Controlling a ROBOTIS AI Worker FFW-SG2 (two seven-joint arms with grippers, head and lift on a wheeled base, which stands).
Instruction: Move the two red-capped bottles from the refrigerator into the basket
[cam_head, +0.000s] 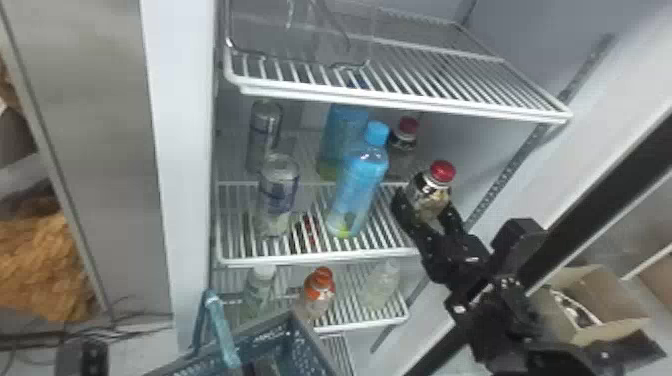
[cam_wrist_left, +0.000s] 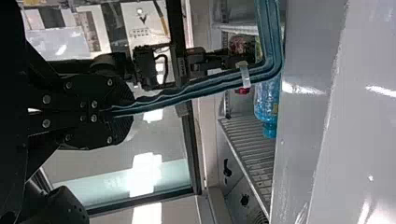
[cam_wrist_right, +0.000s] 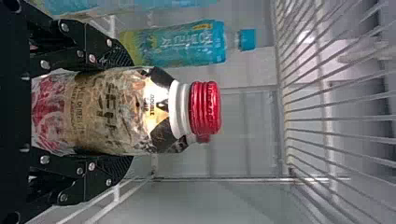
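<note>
Head view: your landmark is the tall blue plastic bottle with the blue cap (cam_head: 357, 190). Right of it, at the shelf's right end, your right gripper (cam_head: 427, 207) has the front squat red-capped bottle in dark-and-tan wrap (cam_head: 429, 195), cap up, slightly tilted. Rear red-capped bottle (cam_head: 402, 150) is behind and right of the landmark, partly hidden. Blue-grey plastic basket (cam_head: 307, 345) is below the landmark, toward you.

Left wrist view: left gripper (cam_wrist_left: 122, 112) is closed down on the basket's blue plastic handle (cam_wrist_left: 187, 95); the handle crosses in front of the landmark. Keep that pinch; a slim handle could let the basket swing when weight lands.

Right wrist view: jaws part-open, one each side of the bottle's body, bottle filling the gap. Grip's on the lower body, leaving shoulder, white neck ring and ribbed cap free. Good place, use it for the rear one too. Can't tell how full it is; I'd assume full, so moderately heavy. Wrap looks crinkled and glossy, so it may slide over the wall. Squeeze firm, not crushing; body may give. Don't lift by the cap.
</note>
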